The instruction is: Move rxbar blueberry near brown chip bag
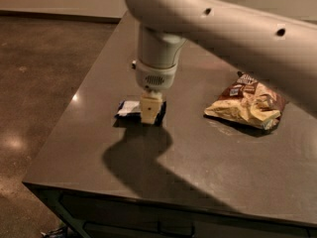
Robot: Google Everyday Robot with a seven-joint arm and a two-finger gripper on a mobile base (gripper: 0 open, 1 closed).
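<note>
The gripper [150, 117] is down on the rxbar blueberry [129, 108] at centre-left of the frame, close to the table [198, 177]'s left edge; whether it is clamped on the bar cannot be told. The brown chip bag [247, 103] lies well apart at right. Only bare tabletop lies between them, with the arm [223, 19] stretching overhead.

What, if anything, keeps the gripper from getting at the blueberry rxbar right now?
Likely nothing, so yes: the gripper is low and directly over one end of the rxbar blueberry, with nothing between them. The brown chip bag lies apart from both on the table.
</note>
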